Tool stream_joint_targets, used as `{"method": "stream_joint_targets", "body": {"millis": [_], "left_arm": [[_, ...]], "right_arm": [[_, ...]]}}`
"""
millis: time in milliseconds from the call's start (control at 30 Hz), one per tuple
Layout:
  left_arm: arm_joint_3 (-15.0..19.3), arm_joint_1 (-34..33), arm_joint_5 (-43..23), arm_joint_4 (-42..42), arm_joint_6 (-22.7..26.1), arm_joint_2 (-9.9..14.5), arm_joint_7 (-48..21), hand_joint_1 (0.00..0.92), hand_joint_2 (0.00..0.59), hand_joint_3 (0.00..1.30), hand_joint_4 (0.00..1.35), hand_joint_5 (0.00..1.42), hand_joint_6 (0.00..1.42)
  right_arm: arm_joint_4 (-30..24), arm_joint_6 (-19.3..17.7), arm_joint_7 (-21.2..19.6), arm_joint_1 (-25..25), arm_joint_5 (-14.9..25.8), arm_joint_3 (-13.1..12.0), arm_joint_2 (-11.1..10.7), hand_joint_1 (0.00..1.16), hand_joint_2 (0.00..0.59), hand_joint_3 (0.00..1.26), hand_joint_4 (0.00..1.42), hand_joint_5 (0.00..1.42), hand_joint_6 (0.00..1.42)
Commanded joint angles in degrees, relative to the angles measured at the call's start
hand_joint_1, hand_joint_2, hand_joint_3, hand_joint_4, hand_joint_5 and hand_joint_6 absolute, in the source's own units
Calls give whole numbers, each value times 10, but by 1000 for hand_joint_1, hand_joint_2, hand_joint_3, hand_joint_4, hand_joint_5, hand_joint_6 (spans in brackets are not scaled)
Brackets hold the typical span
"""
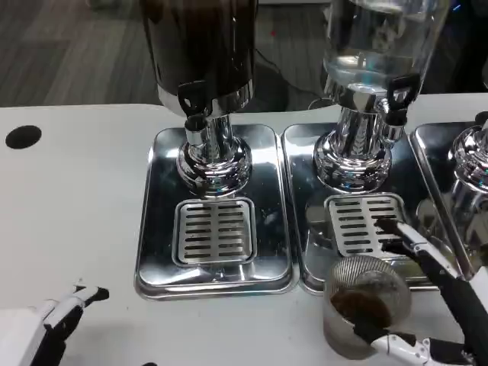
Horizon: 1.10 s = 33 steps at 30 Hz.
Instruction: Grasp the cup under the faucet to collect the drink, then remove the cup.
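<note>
Fingers (396,236) of right hand (427,305) are open around cup (366,305) beside tray edge (305,284).

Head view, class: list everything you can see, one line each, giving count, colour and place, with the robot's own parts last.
Table: one, white, under everything.
Black spot: one, on the table's far left.
Dark drink dispenser: one, dark tank, on the left tray.
Clear drink dispenser: one, clear tank, on the middle tray.
Third dispenser base: one, silver, right edge.
Drip trays: three, silver; two show slotted grilles.
Cup: one, clear, dark drink inside, front of the middle tray.
Left hand: white and black, bottom left, holds nothing.
Right hand: white and black, open around the cup.
</note>
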Motion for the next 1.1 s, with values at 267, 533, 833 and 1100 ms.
{"method": "stream_joint_targets", "body": {"millis": [267,533,833,1100], "left_arm": [[3,-8,-1,-9,-1,-5,8,0,89,190,69,142,404],[-1,-16,16,-1,-16,-16,48,0,145,135,0,66,326],[-30,-36,75,25,-25,-46,127,0,163,98,0,53,304],[-58,-65,88,30,-2,-61,125,0,142,92,0,52,303]], "right_arm": [[-110,51,46,39,87,-33,-14,488,398,103,0,0,0],[-190,166,-21,60,-58,-86,0,639,586,110,0,0,0],[-169,253,-94,54,-118,-96,19,694,586,106,0,0,0],[-192,283,-85,71,-101,-99,12,705,586,87,0,0,0]]}}
